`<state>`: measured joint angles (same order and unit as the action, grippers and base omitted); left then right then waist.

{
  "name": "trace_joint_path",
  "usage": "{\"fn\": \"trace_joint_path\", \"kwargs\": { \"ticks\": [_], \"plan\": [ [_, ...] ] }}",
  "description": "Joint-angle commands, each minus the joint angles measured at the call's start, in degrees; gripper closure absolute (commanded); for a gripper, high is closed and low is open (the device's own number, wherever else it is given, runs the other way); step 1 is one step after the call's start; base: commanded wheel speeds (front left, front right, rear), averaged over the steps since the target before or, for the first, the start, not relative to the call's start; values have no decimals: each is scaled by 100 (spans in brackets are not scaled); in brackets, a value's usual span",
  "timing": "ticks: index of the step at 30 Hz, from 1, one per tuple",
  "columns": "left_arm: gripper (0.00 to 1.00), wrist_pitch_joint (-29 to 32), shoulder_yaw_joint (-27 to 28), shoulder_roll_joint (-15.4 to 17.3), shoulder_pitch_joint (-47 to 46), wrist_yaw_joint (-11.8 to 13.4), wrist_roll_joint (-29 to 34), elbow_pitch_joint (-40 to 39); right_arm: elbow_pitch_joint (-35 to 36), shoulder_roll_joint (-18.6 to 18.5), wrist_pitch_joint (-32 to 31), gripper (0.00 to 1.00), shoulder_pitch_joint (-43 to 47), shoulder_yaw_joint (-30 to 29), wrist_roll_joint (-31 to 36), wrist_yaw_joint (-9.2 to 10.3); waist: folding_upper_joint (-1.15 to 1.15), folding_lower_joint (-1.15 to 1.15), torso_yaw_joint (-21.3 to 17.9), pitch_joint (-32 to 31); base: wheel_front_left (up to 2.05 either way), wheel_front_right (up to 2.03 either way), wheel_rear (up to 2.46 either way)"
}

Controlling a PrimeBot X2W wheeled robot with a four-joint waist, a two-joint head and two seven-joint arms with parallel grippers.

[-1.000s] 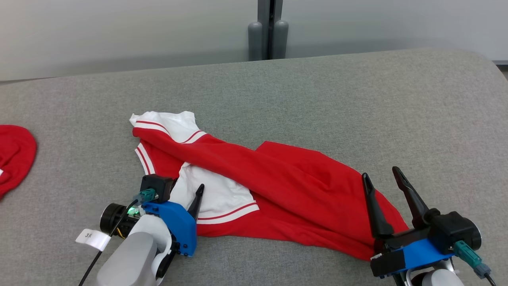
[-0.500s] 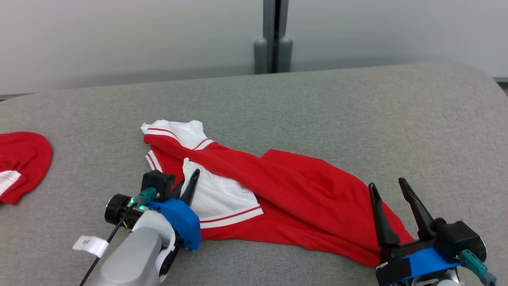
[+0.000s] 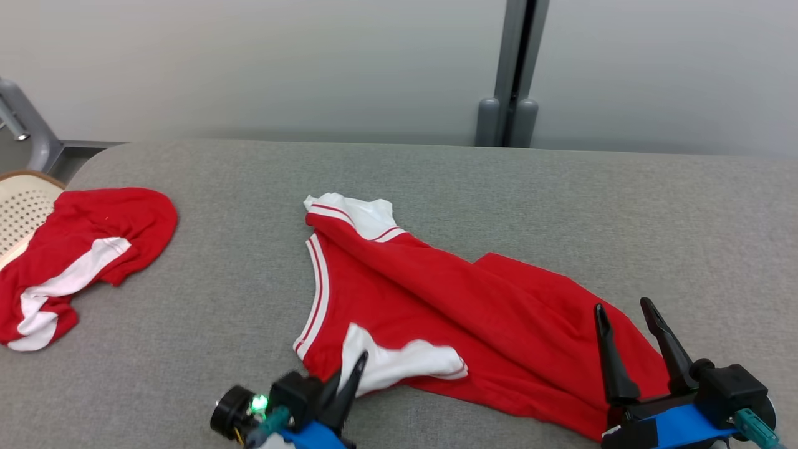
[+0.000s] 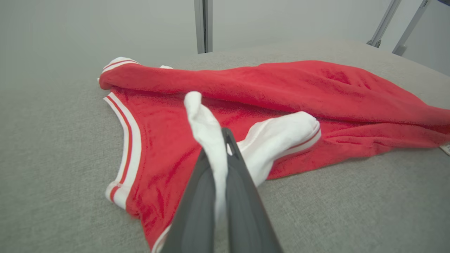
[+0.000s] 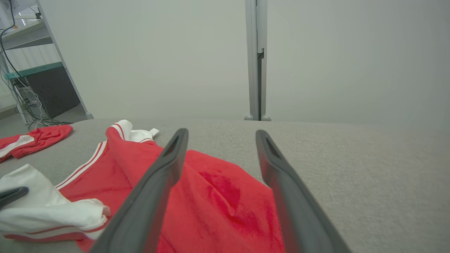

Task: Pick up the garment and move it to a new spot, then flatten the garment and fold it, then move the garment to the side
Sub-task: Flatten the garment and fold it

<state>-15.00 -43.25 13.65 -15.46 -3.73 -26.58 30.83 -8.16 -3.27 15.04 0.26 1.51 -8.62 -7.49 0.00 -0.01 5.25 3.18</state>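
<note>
Two claws at the table's (image 3: pixel 561 199) near edge: left claw (image 3: pixel 356 365), open a second ago, now pinches the garment's (image 3: pixel 486 305) white sleeve (image 3: pixel 405 365); right claw (image 3: pixel 622 304) gapes over its right end. The garment lies mid-table. A red shirt (image 3: pixel 93 231) sits at the table's left end, by a pale basket (image 3: pixel 22 199), contents unclear.

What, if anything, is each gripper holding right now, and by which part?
The left gripper is shut on the garment's white sleeve; the right gripper is open, holding nothing.
</note>
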Motion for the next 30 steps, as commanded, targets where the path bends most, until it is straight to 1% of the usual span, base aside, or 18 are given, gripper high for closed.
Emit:
{"fn": "trace_joint_path", "kwargs": {
  "ticks": [1, 4, 8, 9, 10, 11, 14, 21, 25, 27, 30],
  "plan": [
    [100, -21, -12, 87, 236, 78, 78, -186, 20, 4, 20, 0, 25, -2, -3, 0, 0, 1, 81, 28, 0, 0, 0],
    [100, -21, 10, 219, 608, 208, 118, -477, 6, 5, 20, 0, 30, 15, -14, 0, 0, 1, 156, 32, 0, 0, 0],
    [100, -22, 307, 386, 1029, 436, 93, -888, -4, 6, 20, 0, 29, 5, -27, 0, 0, 1, 197, 45, 0, 0, 0],
    [94, -20, 407, 408, 1156, 492, 62, -987, -9, 7, 20, 0, 38, 0, -34, 0, 0, 1, 201, 41, 0, 0, 0],
    [41, -19, 473, 435, 1267, 530, 62, -1055, -17, 6, 20, 0, 50, -2, -40, 0, 0, 1, 205, 43, 0, 0, 0],
    [0, -19, 540, 444, 1353, 575, 72, -1134, -29, -3, 20, 0, 54, -6, -43, 0, 0, 1, 211, 47, 0, 0, 0],
    [0, -20, 752, 463, 1560, 638, 99, -1332, -51, -19, 20, 0, 49, -16, -61, 0, 0, 1, 222, 45, 0, 0, 0],
    [0, -21, 1234, 366, 1793, 707, 251, -1789, -78, -20, 20, 0, 40, -55, -67, 0, 0, 1, 234, 20, 0, 0, 0],
    [0, -20, 1598, 271, 1745, 690, 371, -1997, -96, -16, 20, 0, 40, -54, -74, 0, 0, 1, 200, -5, 0, 0, 0],
    [0, -20, 1737, 207, 1598, 638, 440, -2028, -104, -13, 20, 0, 17, -33, -74, 0, 0, 1, 160, -10, 0, 0, 0],
    [0, -20, 1915, 125, 1303, 534, 577, -1867, -120, -9, 20, 0, -14, 7, -62, 0, 0, 1, 48, -11, 0, 0, 0]
  ]
}}
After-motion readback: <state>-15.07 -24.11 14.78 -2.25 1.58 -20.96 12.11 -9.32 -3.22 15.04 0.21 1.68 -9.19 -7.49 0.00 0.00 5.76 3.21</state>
